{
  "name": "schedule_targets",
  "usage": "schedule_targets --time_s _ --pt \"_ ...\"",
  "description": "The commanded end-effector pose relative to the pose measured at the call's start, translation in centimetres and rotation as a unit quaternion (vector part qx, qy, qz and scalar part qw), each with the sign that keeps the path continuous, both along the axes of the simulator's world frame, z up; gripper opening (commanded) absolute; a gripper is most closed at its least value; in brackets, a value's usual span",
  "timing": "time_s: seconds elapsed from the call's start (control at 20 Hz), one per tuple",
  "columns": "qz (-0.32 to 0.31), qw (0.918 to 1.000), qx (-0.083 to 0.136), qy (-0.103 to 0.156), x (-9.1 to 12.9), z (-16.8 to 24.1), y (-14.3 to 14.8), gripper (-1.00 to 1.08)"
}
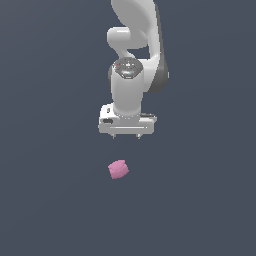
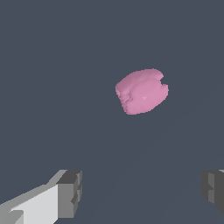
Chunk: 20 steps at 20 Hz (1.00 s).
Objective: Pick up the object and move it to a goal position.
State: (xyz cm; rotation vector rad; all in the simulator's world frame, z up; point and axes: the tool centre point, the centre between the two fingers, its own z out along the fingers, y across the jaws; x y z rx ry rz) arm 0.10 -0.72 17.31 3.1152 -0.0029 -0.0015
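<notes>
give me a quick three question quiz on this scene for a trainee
1. True or false: the gripper is closed on the pink object.
2. In the wrist view, the pink object lies: A) clamped by the fingers, B) ahead of them and apart, C) out of sight.
3. Fill in: in the exterior view the object sits ___ the gripper in the picture.

Key: 1. False, the fingers stand wide apart with nothing in them. 2. B. 3. below.
</notes>
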Motion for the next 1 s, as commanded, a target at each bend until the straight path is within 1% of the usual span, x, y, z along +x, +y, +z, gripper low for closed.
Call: schedule_targets --time_s 0.0,0.15,0.5,0.7,0.95 --pt "0.000 1.0000 0.000 0.000 0.0 0.0 0.0 1.00" --pt "0.002 1.0000 0.000 -0.001 0.0 0.1 0.4 1.00" --pt "0.018 0.9998 -0.001 -0.005 -0.1 0.9 2.9 1.00" --pt "0.021 0.9998 -0.001 -0.005 -0.2 1.0 2.9 1.00" --pt "0.005 1.0000 0.000 -0.005 0.1 0.8 2.7 1.00"
